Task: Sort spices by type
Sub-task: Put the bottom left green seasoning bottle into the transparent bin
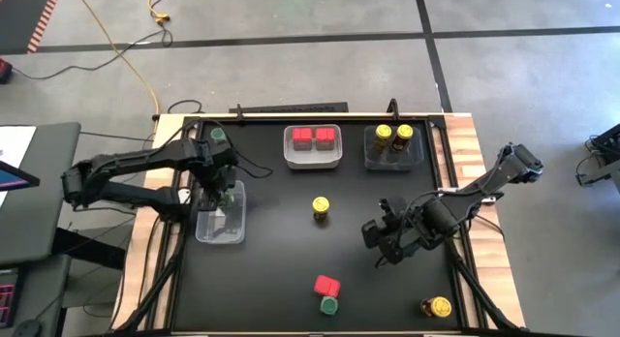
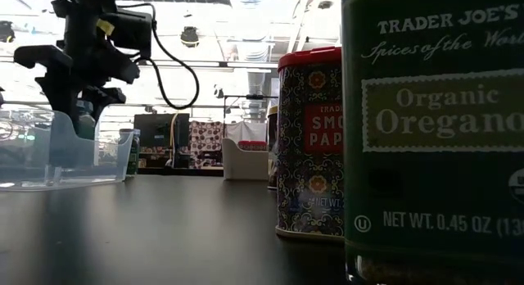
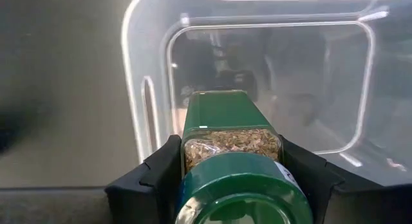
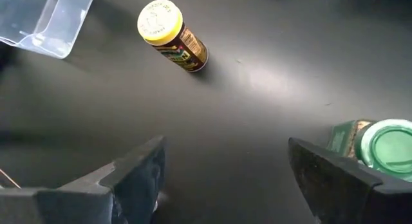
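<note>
While clamped, green-lidded jar (image 3: 233, 179) between left tool (image 3: 232, 176) fingers — above tray (image 3: 148, 89).

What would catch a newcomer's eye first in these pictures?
The left hand, shut on a green-lidded jar, holds it over the clear tray at the table's left. Two trays at the far edge already hold red boxes and yellow-lidded jars, while the right hand hangs open at the table's right.

We see two red boxes (image 1: 314, 137) and two yellow-lidded jars (image 1: 393, 136) at twelve o'clock, one yellow jar (image 1: 321, 208) upright mid-table, a red box (image 1: 327, 285) touching a green jar (image 1: 329, 305) at six o'clock, another yellow jar (image 1: 437, 307) at five.
</note>
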`<action>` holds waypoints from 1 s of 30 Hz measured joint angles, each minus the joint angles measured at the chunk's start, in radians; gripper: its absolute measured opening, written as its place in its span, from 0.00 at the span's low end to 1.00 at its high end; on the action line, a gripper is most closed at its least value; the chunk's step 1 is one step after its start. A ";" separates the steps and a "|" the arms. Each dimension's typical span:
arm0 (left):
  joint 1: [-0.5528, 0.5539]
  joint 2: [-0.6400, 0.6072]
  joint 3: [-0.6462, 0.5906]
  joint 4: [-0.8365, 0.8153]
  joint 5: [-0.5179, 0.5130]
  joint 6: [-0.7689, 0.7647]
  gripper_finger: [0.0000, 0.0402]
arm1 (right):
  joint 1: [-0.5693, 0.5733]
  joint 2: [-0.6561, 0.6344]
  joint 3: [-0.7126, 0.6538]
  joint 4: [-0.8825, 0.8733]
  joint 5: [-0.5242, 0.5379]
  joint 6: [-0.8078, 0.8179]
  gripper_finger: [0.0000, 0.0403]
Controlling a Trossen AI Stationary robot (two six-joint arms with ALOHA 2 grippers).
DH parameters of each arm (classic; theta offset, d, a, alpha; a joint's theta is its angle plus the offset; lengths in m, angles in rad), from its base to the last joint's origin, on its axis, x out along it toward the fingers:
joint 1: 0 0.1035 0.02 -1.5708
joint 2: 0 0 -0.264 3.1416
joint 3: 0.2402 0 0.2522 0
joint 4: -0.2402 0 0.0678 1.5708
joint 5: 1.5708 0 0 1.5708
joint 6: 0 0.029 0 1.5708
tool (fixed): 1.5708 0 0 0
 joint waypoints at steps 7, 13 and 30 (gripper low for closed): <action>0.054 0.006 -0.053 0.024 0.016 -0.004 0.48 | 0.003 0.000 0.000 0.001 0.000 -0.002 0.87; 0.062 0.007 -0.058 0.031 0.018 0.017 0.48 | 0.003 0.000 0.000 0.000 0.000 -0.011 0.87; 0.062 0.009 -0.064 0.049 -0.018 -0.008 0.67 | 0.002 0.000 0.000 -0.003 0.000 -0.043 0.87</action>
